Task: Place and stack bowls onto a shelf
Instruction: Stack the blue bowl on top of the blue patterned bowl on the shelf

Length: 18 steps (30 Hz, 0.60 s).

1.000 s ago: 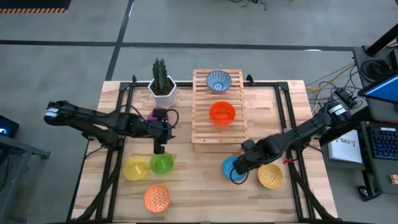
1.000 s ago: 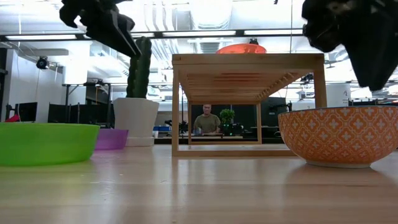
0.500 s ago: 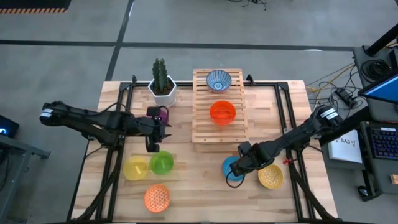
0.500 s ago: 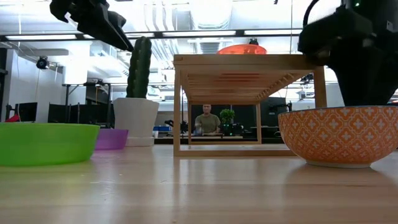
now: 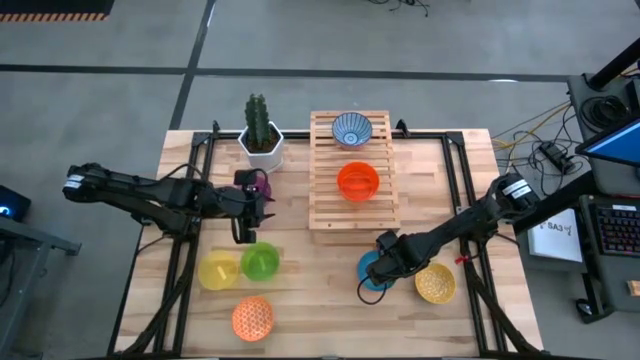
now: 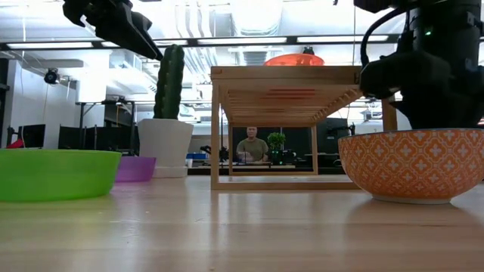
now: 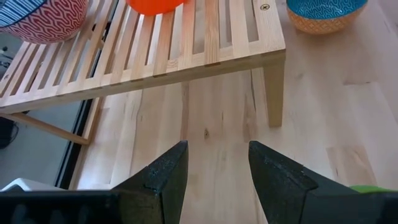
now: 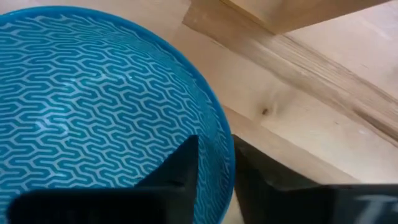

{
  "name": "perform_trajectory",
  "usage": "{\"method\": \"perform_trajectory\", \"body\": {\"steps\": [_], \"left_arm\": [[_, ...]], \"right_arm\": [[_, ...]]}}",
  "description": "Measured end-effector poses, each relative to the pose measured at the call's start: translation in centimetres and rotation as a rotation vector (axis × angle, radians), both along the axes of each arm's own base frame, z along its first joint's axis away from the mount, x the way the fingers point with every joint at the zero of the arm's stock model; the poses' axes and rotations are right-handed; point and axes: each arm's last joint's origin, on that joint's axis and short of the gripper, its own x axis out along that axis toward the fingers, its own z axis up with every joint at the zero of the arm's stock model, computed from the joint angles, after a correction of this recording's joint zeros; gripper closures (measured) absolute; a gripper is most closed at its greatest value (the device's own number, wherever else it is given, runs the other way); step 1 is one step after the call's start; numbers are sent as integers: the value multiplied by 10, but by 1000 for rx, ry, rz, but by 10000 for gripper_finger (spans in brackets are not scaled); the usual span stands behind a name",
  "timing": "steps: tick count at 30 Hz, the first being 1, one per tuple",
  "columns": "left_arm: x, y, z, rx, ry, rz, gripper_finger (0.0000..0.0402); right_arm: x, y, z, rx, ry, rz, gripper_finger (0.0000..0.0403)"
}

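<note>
A grey floor (image 5: 300, 40) with dark seams surrounds the wooden table (image 5: 320, 320). Well to the right of the right claw, a desk (image 5: 610, 240) holds a keyboard and cables. Beyond the table, the low view shows a bright workshop with ceiling strip lights (image 6: 227, 40), dark racks (image 6: 98, 125) and a seated person (image 6: 252, 147).

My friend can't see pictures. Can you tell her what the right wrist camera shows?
The right gripper's two dark fingers straddle the rim of a round blue bowl with a wavy light pattern, one finger inside, one outside. Behind it lie the light wooden tabletop and a leg of the wooden slatted shelf.
</note>
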Motion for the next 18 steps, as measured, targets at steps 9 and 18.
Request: {"method": "perform_trajectory", "body": {"steps": [9, 18], "left_arm": [[1, 0, 1, 11, -14, -11, 249], [3, 0, 3, 22, -39, -22, 249]], "right_arm": [[-2, -3, 16, 33, -49, 28, 388], [-1, 0, 53, 219, -128, 51, 389]]}}
